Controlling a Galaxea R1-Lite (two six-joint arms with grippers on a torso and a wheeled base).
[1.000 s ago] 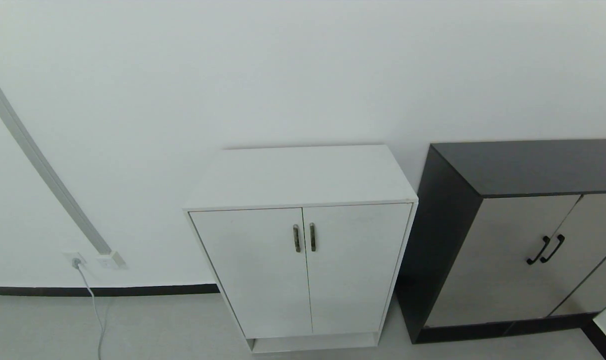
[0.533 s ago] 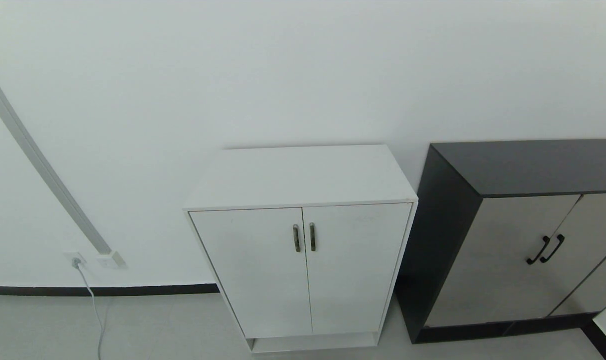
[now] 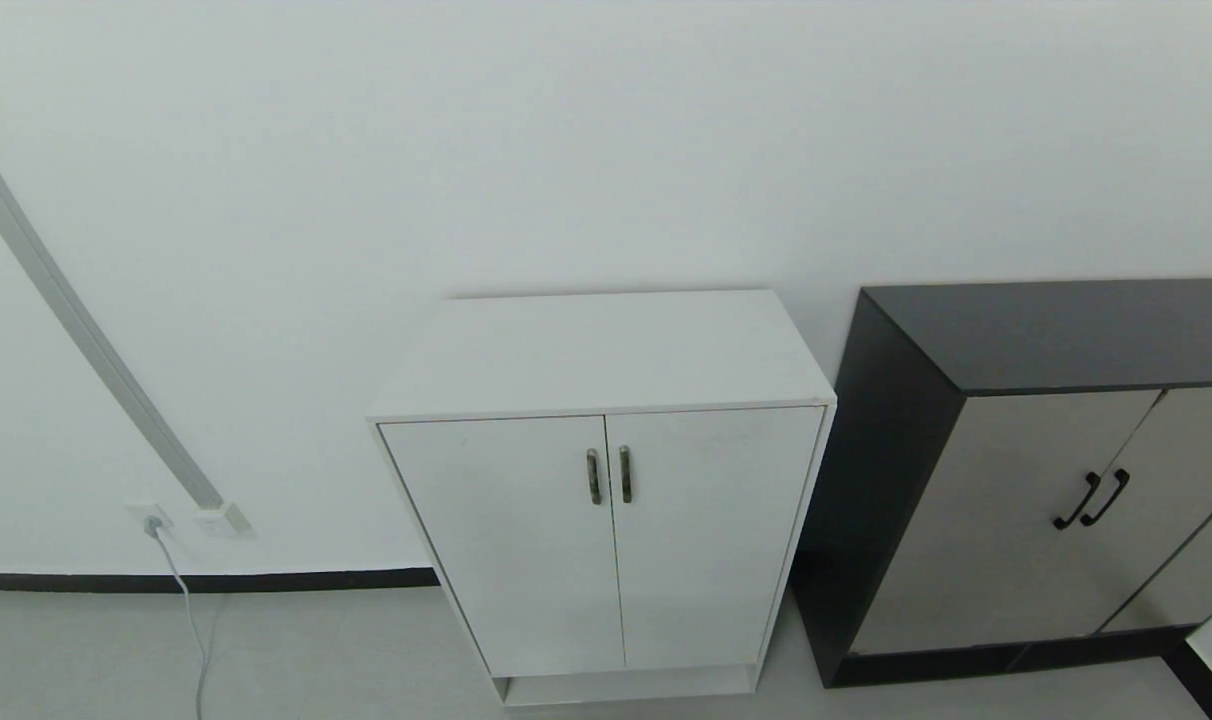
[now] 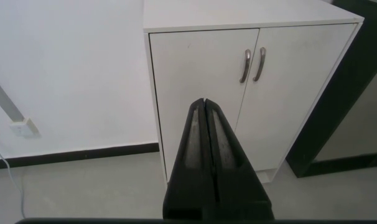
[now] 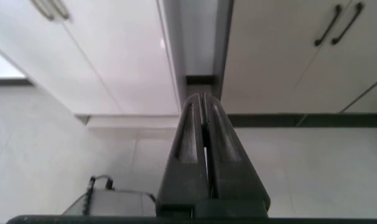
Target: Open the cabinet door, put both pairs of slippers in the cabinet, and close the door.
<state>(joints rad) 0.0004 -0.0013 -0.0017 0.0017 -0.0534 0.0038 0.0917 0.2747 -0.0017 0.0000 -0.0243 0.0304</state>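
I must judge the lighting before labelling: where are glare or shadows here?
Head view: the wall is evenly lit; a shadow lies low between the white cabinet and the dark cabinet. Right wrist view: a small glare spot at the edge of the white cabinet's door. Left wrist view: no glare on the doors.

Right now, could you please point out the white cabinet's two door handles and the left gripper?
left door handle [image 3: 593,477], head view, middle of the bar.
right door handle [image 3: 625,474], head view, middle of the bar.
left gripper [image 4: 204,104], left wrist view, between its shut fingertips.
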